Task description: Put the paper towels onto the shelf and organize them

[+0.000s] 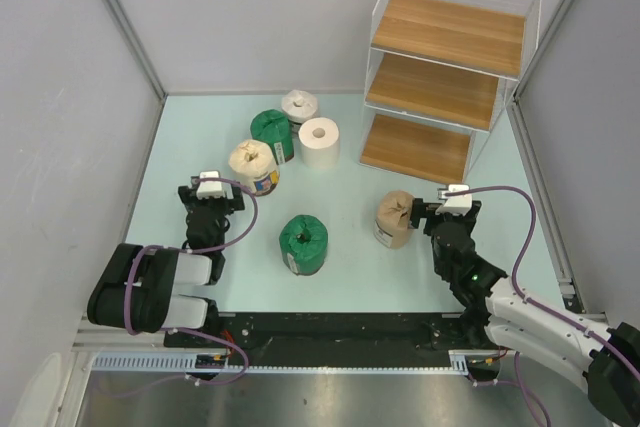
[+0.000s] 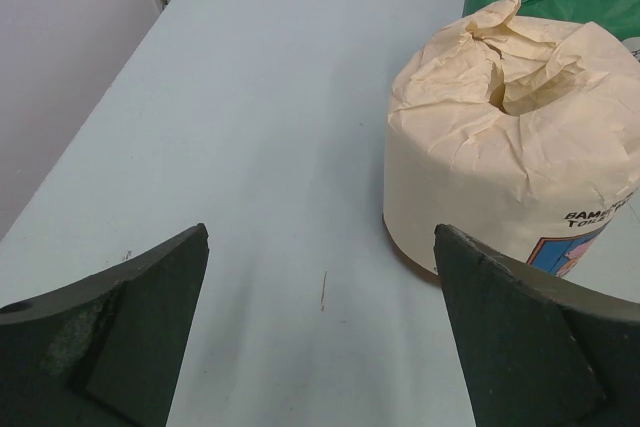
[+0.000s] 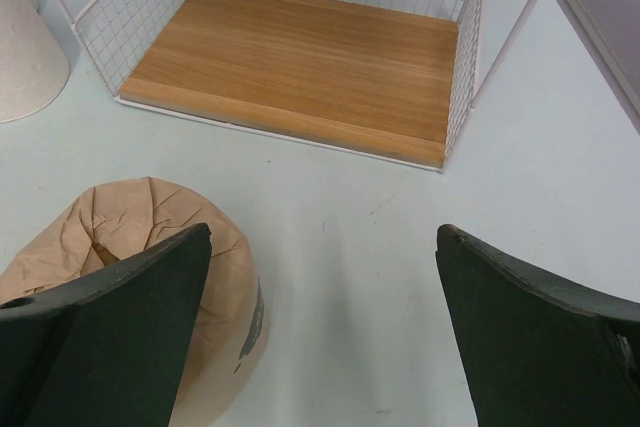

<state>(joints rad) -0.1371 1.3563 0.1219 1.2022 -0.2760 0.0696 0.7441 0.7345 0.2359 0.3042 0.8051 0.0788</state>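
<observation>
Left tool agape, low beside cream roll

The left arm is showing bulky black housings and pale grey cylinders. The right arm is wearing a white shell between black joints, with a small green light glowing on it. Lilac cables are looping along both arms. The left hand and the right hand are black, each carrying a white camera block. Their fingers are showing as matte dark wedges, one faintly scuffed.
</observation>
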